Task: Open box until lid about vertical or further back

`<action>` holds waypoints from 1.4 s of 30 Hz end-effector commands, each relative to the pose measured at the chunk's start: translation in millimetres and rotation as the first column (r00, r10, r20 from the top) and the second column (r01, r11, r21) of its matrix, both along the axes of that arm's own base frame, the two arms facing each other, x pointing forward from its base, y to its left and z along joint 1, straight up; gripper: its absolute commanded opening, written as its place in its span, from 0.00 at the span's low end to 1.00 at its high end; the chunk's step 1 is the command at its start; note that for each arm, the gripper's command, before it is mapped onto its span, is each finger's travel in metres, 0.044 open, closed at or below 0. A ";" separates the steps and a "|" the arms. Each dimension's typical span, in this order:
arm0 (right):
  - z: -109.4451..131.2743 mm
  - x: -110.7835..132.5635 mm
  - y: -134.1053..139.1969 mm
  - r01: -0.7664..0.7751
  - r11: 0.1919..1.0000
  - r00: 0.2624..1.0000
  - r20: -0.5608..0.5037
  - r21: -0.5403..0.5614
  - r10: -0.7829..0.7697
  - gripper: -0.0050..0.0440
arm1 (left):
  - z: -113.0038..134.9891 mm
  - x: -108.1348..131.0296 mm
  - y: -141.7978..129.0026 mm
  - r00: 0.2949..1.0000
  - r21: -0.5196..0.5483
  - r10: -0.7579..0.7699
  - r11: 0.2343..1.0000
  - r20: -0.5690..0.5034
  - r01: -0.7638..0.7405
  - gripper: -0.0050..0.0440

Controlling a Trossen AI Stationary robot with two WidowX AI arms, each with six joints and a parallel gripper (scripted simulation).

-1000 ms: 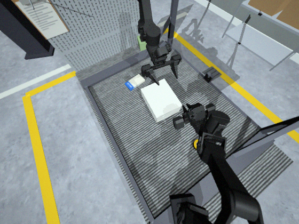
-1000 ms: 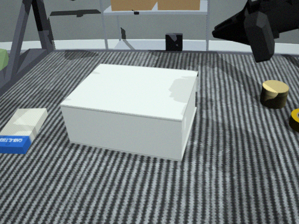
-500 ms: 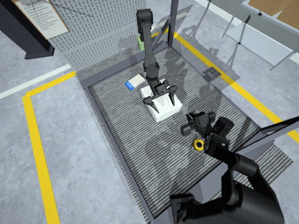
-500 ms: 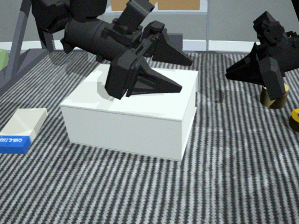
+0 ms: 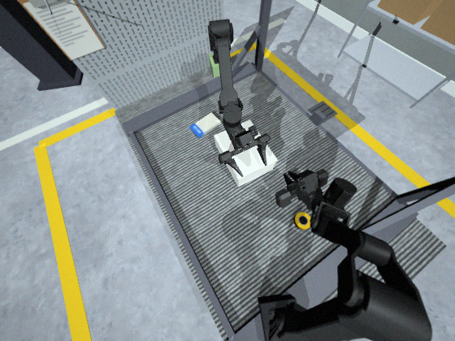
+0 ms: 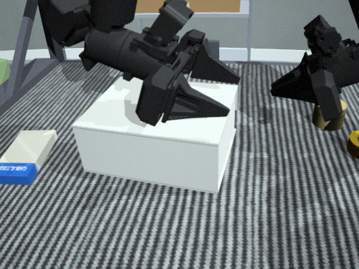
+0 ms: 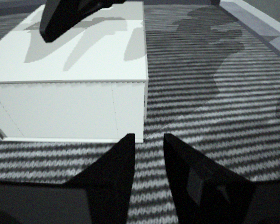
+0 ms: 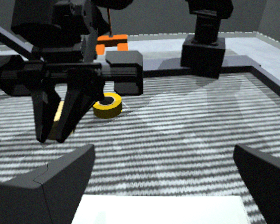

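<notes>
The white box (image 5: 245, 156) stands upright on the striped mat with its lid shut flat; it also shows in the exterior view (image 6: 157, 136), the left wrist view (image 7: 75, 85) and at the bottom of the right wrist view (image 8: 160, 212). My right gripper (image 5: 253, 168) (image 6: 233, 95) (image 8: 164, 151) hovers just above the lid, fingers spread wide and empty. My left gripper (image 5: 289, 176) (image 6: 272, 91) hangs beside the box, apart from it, and points at its side wall. Its fingers stand close together with nothing between them.
A blue and white carton (image 5: 205, 124) (image 6: 24, 156) lies on the mat beyond the box. A yellow tape roll (image 5: 302, 220) (image 8: 107, 105) and a tan cylinder (image 6: 331, 121) sit near the left arm. A pegboard wall and posts stand at the back.
</notes>
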State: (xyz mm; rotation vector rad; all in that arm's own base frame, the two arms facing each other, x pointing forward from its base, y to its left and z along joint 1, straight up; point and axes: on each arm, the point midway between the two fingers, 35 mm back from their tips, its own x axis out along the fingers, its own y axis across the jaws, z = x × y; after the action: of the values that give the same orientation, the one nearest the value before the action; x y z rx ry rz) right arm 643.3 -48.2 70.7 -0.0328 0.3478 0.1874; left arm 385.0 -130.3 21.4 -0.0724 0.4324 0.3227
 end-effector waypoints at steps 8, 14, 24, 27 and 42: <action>-7.6 2.1 1.0 -0.005 1.000 1.000 0.017 -0.003 0.005 1.00 | 7.6 3.1 -2.5 1.000 -0.013 0.000 1.000 0.020 0.000 0.27; -17.2 2.8 0.9 -0.005 1.000 1.000 0.020 -0.004 0.005 1.00 | 7.6 3.1 -2.5 1.000 -0.013 0.000 1.000 0.020 0.000 0.27; -33.6 1.7 0.9 -0.004 1.000 1.000 0.016 -0.005 0.004 1.00 | 7.6 3.1 -2.5 1.000 -0.013 0.000 1.000 0.020 0.000 0.27; -32.1 3.2 0.5 -0.004 1.000 1.000 0.023 -0.006 0.004 1.00 | 7.6 3.1 -2.5 1.000 -0.013 0.000 1.000 0.020 0.000 0.27; -45.0 6.0 -0.5 -0.004 1.000 1.000 0.031 -0.009 0.004 1.00 | 7.6 3.1 -2.5 1.000 -0.013 0.000 1.000 0.020 0.000 0.27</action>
State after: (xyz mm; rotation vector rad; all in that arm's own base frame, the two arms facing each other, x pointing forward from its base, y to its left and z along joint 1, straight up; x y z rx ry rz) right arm 647.9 -47.8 39.6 -0.0396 0.2999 0.1928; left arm 385.0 -130.4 21.4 -0.0725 0.4323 0.3226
